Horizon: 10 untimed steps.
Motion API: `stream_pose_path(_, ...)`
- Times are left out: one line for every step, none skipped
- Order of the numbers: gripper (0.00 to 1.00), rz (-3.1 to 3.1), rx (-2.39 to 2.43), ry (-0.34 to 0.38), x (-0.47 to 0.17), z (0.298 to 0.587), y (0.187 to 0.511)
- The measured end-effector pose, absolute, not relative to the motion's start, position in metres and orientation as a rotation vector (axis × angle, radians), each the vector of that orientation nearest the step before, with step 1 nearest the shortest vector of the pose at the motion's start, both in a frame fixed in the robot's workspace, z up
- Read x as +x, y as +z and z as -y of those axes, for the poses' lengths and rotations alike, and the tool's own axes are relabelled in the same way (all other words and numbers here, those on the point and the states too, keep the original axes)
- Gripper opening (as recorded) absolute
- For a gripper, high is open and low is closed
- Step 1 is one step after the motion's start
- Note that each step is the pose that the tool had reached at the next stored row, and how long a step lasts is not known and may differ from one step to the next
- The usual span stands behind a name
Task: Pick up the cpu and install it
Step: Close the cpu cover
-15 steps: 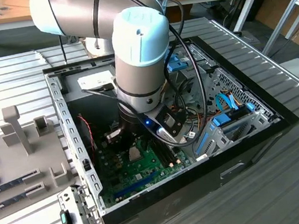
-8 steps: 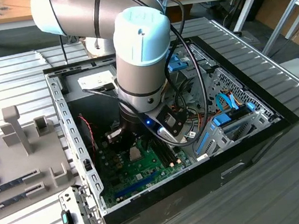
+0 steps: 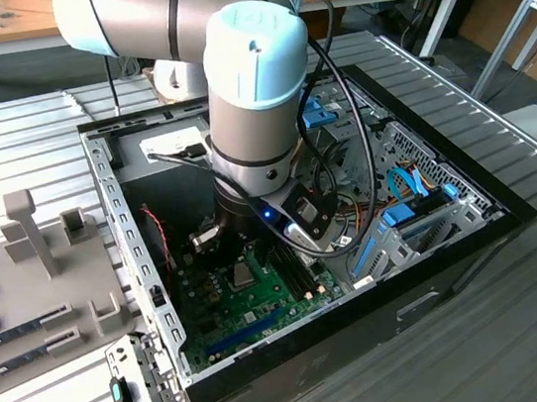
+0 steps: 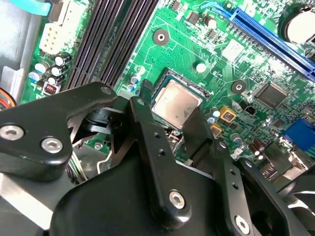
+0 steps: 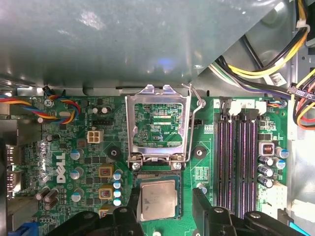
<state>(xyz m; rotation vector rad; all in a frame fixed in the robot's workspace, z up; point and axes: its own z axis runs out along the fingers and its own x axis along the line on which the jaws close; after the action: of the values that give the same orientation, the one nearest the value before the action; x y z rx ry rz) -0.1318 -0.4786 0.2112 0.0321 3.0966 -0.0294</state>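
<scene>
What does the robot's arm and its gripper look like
The arm is a thick silver-grey tube with rounded pale-blue joint caps, and black cables loop alongside it. A small blue light glows near the wrist. The gripper is matte black, with flat linkage bars joined by silver screws.

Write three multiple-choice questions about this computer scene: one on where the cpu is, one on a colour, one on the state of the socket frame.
1. Where is the cpu?
A. On the grey tray outside the case
B. In the socket on the motherboard, between the gripper fingers
C. On the power supply

2. What colour is the motherboard?
A. Green
B. Red
C. Black

3. How does the metal socket frame stand?
A. Closed over the cpu
B. Removed
C. Flipped open beside the cpu

Answers: 1 B, both wrist views show it seated there. 2 A, its surface is green. 3 C, the first wrist view shows it swung back.
</scene>
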Motion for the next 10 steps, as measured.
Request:
stream_pose_path(0.53,-3.097,0.032,-0.029,-0.1323,0.4786,0.2111)
stream_pose_path(0.53,-3.097,0.032,-0.029,-0.1327,0.4786,0.2110)
stream_pose_path(0.53,-3.097,0.032,-0.027,-0.1329,0.4786,0.2107)
stream_pose_path(0.53,-3.097,0.032,-0.026,-0.1331,0.4786,0.2105)
stream_pose_path(0.53,-3.097,0.032,-0.025,-0.1333,0.4786,0.2105)
stream_pose_path(0.53,-3.097,0.032,-0.025,-0.1334,0.4786,0.2105)
stream_pose_path(0.53,-3.097,0.032,-0.025,-0.1335,0.4787,0.2113)
stream_pose_path(0.53,-3.097,0.032,-0.023,-0.1335,0.4786,0.2139)
stream_pose_path(0.53,-3.097,0.032,-0.023,-0.1335,0.4786,0.2159)
stream_pose_path(0.53,-3.097,0.032,-0.021,-0.1335,0.4786,0.2199)
